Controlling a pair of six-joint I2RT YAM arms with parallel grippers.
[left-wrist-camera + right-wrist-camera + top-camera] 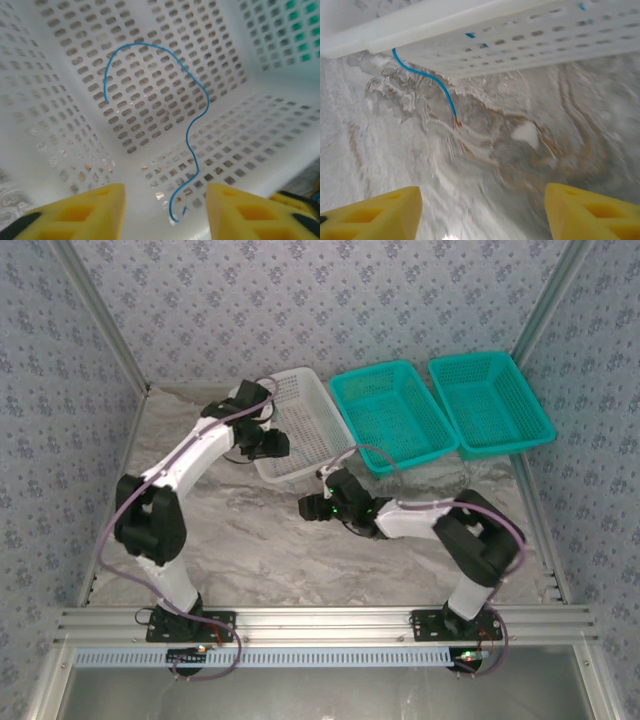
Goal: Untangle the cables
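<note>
Grey marbled bench [250, 540], patterned walls. Thin curly blue wire [206, 100] lies loose on floor of white perforated plastic basket [60, 100]. A blue wire end w/ bare copper tip [422, 75] droops out through a hole in the basket's side onto bench. L tool [165, 200] over basket, fingers wide, holding nothing. R tool [482, 205] by basket corner, likewise wide, empty. Judgement: pinch drooping end nr tip, draw out slow and low, mind snags in holes.

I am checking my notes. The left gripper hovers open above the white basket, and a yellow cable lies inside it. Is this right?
Not fully. The left wrist view shows that the cable in the white basket is blue, not yellow. The left gripper does hover open above it.
</note>
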